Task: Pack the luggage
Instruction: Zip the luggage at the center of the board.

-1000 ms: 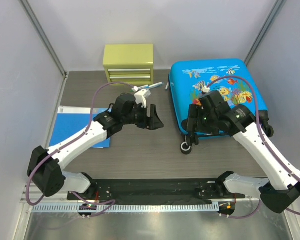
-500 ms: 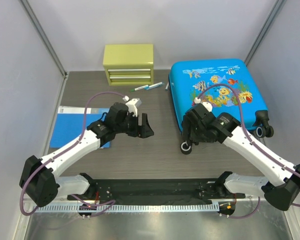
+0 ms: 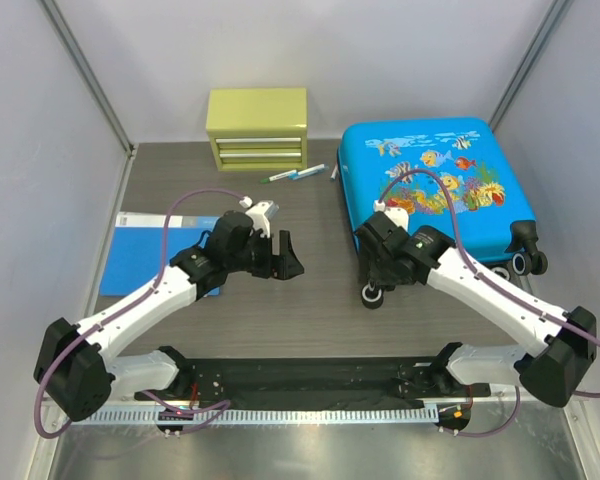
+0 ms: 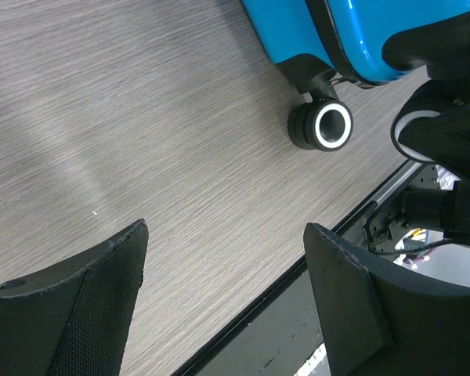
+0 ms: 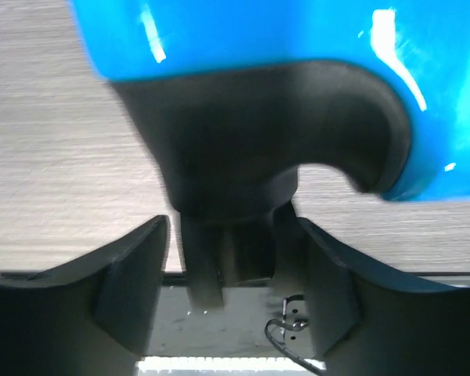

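The luggage is a bright-blue suitcase with a fish print. It lies flat and closed at the back right, wheels toward me. My right gripper is at its near-left corner. In the right wrist view the gripper is open, with its fingers either side of the black wheel mount under the blue shell. My left gripper hovers open and empty over the table's middle. Its wrist view shows the gripper, the corner wheel and the suitcase edge.
A yellow-green drawer box stands at the back centre. Pens lie in front of it. A flat blue folder lies at the left under my left arm. The black base rail runs along the near edge.
My left gripper has pulled back from the pens toward the near side. My right gripper has moved off the suitcase lid down to its near-left corner wheel.
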Tool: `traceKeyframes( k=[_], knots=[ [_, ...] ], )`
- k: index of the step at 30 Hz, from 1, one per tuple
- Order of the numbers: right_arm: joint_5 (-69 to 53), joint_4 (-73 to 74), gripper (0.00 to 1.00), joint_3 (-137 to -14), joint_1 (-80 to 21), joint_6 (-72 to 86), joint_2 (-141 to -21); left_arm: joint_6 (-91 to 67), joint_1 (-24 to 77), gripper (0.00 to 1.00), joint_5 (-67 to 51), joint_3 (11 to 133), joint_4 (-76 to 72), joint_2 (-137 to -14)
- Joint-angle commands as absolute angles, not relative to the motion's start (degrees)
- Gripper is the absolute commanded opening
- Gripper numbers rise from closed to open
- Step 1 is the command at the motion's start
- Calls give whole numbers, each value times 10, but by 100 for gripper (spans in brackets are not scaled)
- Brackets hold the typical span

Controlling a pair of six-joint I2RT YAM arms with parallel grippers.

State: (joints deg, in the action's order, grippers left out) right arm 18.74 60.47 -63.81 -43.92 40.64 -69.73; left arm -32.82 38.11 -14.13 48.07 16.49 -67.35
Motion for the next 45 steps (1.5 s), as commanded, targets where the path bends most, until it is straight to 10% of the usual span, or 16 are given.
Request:
traceKeyframes(
  k=[1,11,29,45],
  knots=[
    [214,577,64,-639,-442,394,-717,-334,379,81,-134,475,145,-660],
    [207,661,1,-789,-442,391,-756,-323,380,76,-133,452,115,-662],
    [194,716,1,-1069,-442,374,-941,-337,411,74,-98,409,-37,-678],
    [171,738,1,-1035,-428,429,-884,-315,489,66,-62,407,-339,-816]
  ],
)
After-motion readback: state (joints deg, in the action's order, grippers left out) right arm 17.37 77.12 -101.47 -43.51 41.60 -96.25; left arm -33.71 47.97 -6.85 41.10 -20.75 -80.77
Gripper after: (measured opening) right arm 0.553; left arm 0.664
